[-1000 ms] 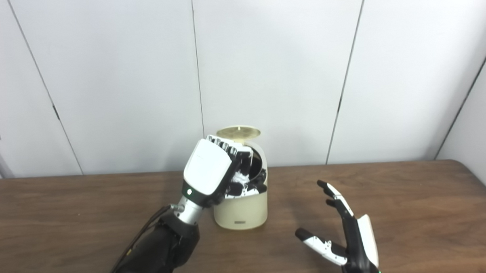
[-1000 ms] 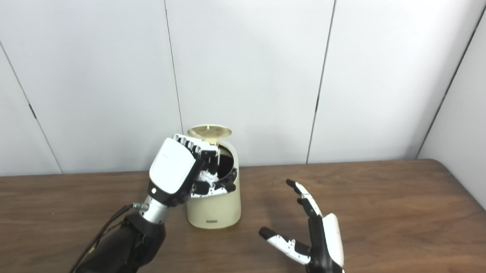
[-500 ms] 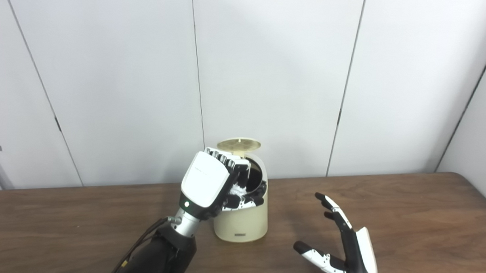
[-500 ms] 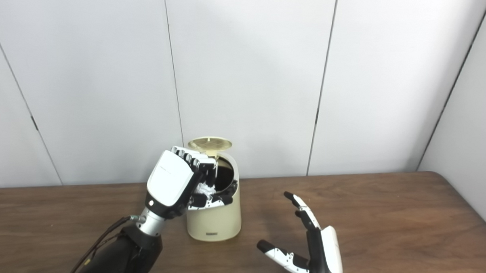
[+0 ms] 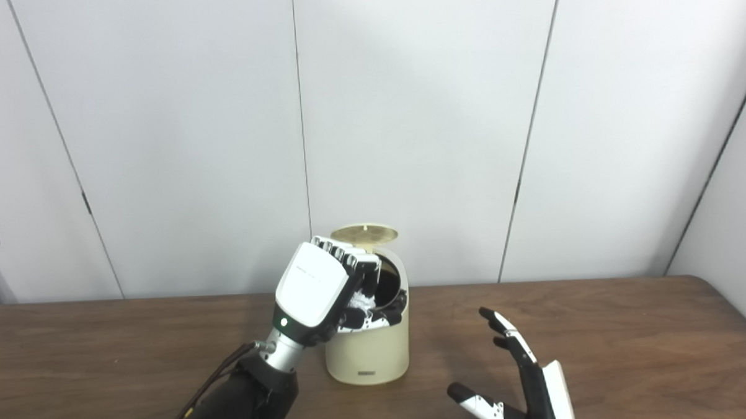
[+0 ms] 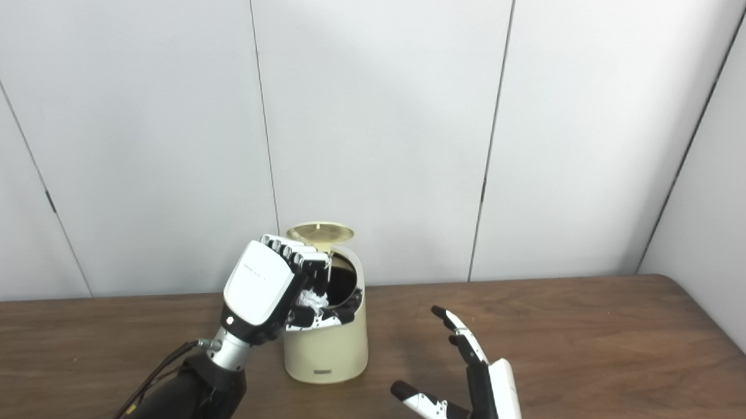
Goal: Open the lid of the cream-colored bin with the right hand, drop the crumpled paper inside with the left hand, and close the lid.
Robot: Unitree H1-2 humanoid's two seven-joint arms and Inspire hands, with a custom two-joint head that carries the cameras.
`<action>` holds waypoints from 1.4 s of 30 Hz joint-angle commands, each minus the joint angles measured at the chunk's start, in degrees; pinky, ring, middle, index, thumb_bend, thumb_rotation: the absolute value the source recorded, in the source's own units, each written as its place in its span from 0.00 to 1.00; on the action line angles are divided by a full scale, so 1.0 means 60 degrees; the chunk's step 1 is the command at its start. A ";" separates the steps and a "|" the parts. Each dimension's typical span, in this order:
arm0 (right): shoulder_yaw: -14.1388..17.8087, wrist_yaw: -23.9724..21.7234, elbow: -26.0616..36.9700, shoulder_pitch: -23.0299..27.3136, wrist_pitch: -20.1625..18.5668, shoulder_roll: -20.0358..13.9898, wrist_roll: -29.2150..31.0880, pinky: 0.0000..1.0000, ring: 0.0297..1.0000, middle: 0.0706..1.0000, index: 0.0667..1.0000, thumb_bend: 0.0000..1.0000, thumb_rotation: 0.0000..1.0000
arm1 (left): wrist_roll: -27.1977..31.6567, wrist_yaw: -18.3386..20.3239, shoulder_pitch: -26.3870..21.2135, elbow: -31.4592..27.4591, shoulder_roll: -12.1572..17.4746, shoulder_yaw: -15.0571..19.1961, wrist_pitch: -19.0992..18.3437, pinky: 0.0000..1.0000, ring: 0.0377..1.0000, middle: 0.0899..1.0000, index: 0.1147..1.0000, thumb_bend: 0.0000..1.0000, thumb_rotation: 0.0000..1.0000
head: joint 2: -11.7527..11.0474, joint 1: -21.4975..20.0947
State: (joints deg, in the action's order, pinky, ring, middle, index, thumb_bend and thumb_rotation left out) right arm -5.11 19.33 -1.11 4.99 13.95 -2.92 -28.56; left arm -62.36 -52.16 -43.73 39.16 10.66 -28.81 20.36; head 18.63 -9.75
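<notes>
The cream-colored bin (image 5: 368,352) stands on the brown table with its round lid (image 5: 365,233) flipped up at the back and its dark mouth open. My left hand (image 5: 317,291) is at the bin's left rim, shut on the white crumpled paper (image 5: 358,302), which sits just over the opening. The hand and paper also show in the right eye view (image 6: 265,289). My right hand (image 5: 528,391) is open and empty, fingers spread, held above the table to the right of the bin.
The wooden table (image 5: 623,342) runs wide to both sides, with its right edge near the frame's right side. White wall panels (image 5: 413,112) stand close behind the bin.
The camera has tilted up, so the whole scene sits lower in the picture. My left hand still holds the paper at the bin's mouth. My right hand stays open beside the bin.
</notes>
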 commanded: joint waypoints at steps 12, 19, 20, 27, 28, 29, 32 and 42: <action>-0.0427 0.0163 -0.0571 -0.0745 0.0170 0.0709 0.0055 0.81 0.87 0.87 0.83 0.79 0.70 | 0.0297 -0.0388 -0.1037 0.0846 -0.0146 -0.0012 -0.0084 0.05 0.04 0.04 0.03 0.72 0.00 | 0.0054 -0.0059; -0.0448 0.0176 -0.0556 -0.0745 0.0146 0.0733 0.0026 0.80 0.86 0.86 0.83 0.80 0.70 | 0.0467 -0.0454 -0.1271 0.1284 -0.0160 -0.0096 0.0055 0.04 0.04 0.04 0.03 0.71 0.00 | 0.0054 -0.0093; -0.0451 0.0183 -0.0562 -0.0745 0.0154 0.0734 0.0018 0.80 0.86 0.86 0.83 0.79 0.70 | 0.0473 -0.0463 -0.1292 0.1332 -0.0167 -0.0107 0.0042 0.04 0.04 0.04 0.03 0.71 0.00 | 0.0054 -0.0093; -0.0461 0.0115 -0.0517 -0.0769 0.0122 0.0745 0.0076 0.80 0.87 0.87 0.84 0.81 0.71 | 0.0530 -0.0374 -0.1338 0.1447 -0.0167 -0.0172 -0.0049 0.05 0.06 0.06 0.05 0.75 0.00 | 0.0074 -0.0090; -0.0465 0.0114 -0.0518 -0.0769 0.0130 0.0740 0.0073 0.80 0.87 0.87 0.84 0.81 0.71 | 0.0550 -0.0365 -0.1334 0.1439 -0.0163 -0.0173 -0.0018 0.07 0.07 0.08 0.07 0.78 0.00 | 0.0074 -0.0090; -0.0470 0.0119 -0.0517 -0.0770 0.0131 0.0734 0.0055 0.80 0.86 0.87 0.84 0.81 0.71 | 0.0584 -0.0343 -0.1329 0.1438 -0.0159 -0.0172 0.0033 0.08 0.08 0.09 0.09 0.80 0.00 | 0.0074 -0.0090; -0.0483 0.0142 -0.0487 -0.0778 0.0102 0.0741 -0.0004 0.80 0.87 0.87 0.84 0.80 0.71 | 0.0689 -0.0183 -0.1298 0.1415 -0.0129 -0.0174 0.0149 0.15 0.14 0.16 0.27 0.68 0.03 | 0.0102 -0.0112; -0.0503 0.0082 -0.0361 -0.0814 -0.0019 0.0767 0.0011 0.80 0.86 0.87 0.84 0.81 0.71 | 0.1205 0.0469 -0.1137 0.1049 -0.0024 -0.0070 0.0562 0.21 0.22 0.24 0.40 0.52 0.07 | 0.0162 -0.0103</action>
State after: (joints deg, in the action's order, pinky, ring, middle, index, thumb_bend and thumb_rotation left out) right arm -5.75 19.39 -0.37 4.56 13.52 -2.49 -28.71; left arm -56.05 -48.95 -48.46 47.38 9.74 -30.00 23.41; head 19.69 -10.37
